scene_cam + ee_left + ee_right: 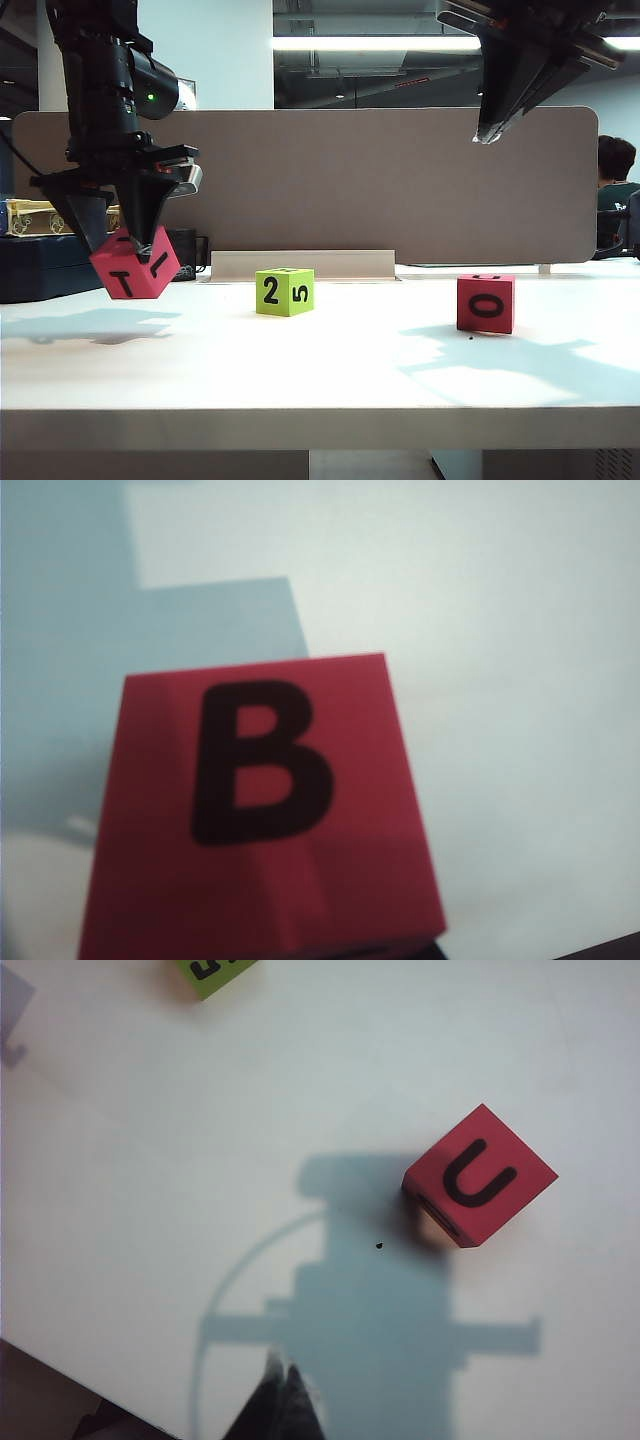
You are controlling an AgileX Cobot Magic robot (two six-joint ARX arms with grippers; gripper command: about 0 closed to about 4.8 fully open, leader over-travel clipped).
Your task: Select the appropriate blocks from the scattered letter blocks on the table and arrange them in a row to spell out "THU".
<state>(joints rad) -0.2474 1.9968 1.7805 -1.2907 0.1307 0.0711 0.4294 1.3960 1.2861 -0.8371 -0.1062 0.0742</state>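
Observation:
My left gripper [118, 232] is shut on a pinkish-red letter block [135, 265], which hangs tilted above the left side of the white table [320, 370]. That held block [262, 810] fills the left wrist view with a black B facing the camera; the fingers are hidden behind it. A lime-green block [285, 291] showing 2 and 5 sits near the middle. A second pinkish-red block [486, 302] rests at the right; its top face shows a U [480, 1173]. My right gripper [488, 132] hangs shut high above that block, its tips [283, 1385] pressed together.
A beige partition [400, 185] stands along the back of the table, with a low white base strip [302, 265] in front of it. Dark boxes and a black mug [195, 255] sit at the back left. A person [615, 190] sits behind at far right.

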